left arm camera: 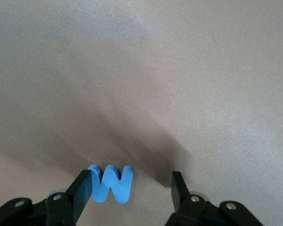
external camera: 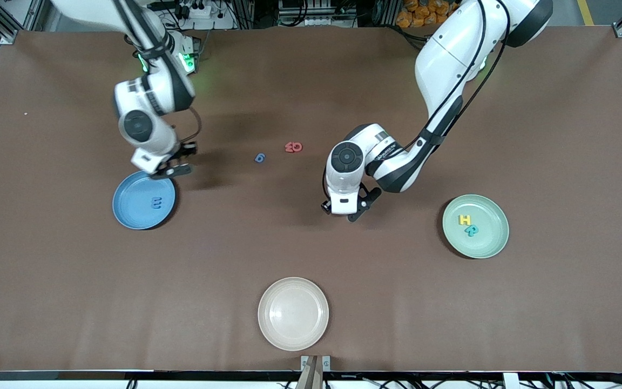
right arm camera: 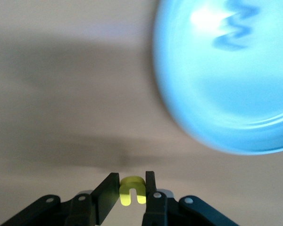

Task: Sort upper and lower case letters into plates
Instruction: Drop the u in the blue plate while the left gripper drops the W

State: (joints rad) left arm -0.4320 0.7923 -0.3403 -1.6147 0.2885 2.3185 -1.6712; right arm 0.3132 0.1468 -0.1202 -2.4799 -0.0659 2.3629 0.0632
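1. Right gripper [right arm camera: 132,186] clamped on yellow u [right arm camera: 132,190], at blue plate's [external camera: 127,213] rim; blue m [external camera: 156,203] in plate.
2. Left gripper [left arm camera: 132,188] spread around blue M [left arm camera: 112,184] on table; one finger touching it.
3. H [external camera: 465,220], R [external camera: 472,230] in green plate [external camera: 492,243].

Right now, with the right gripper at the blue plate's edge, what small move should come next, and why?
Probably carry the right gripper a little farther over the blue plate and then open it. It is shut on a yellow u, and the plate already holds a blue m, so the lower case letters seem to go there. The left gripper stands open around a blue M.
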